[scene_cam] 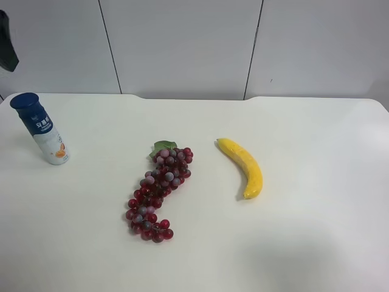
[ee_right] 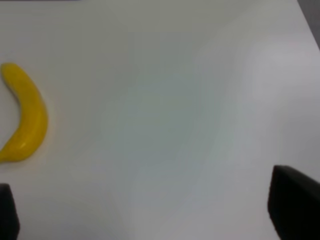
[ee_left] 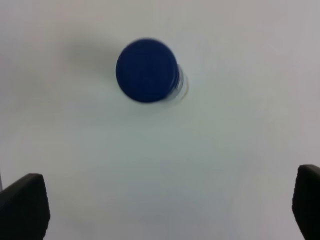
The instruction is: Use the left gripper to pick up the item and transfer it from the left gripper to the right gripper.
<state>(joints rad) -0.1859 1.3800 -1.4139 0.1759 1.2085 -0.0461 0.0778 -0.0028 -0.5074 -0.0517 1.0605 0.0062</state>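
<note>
The item, a small white bottle (scene_cam: pixel 39 131) with a dark blue cap, stands upright at the table's far left in the exterior high view. The left wrist view looks straight down on its blue cap (ee_left: pixel 146 70). My left gripper (ee_left: pixel 165 205) is open above the table, its black fingertips (ee_left: pixel 22 205) spread wide; the bottle stands apart from them, not between them. My right gripper (ee_right: pixel 150 215) is open too, with bare table between its fingertips (ee_right: pixel 295 207). In the exterior high view only a black part of an arm (scene_cam: pixel 7 42) shows at the upper left edge.
A red grape bunch (scene_cam: pixel 157 191) with a green leaf lies mid-table. A yellow banana (scene_cam: pixel 243 165) lies to its right and shows in the right wrist view (ee_right: pixel 25 120). The white table (scene_cam: pixel 316 231) ends at a grey panelled wall behind.
</note>
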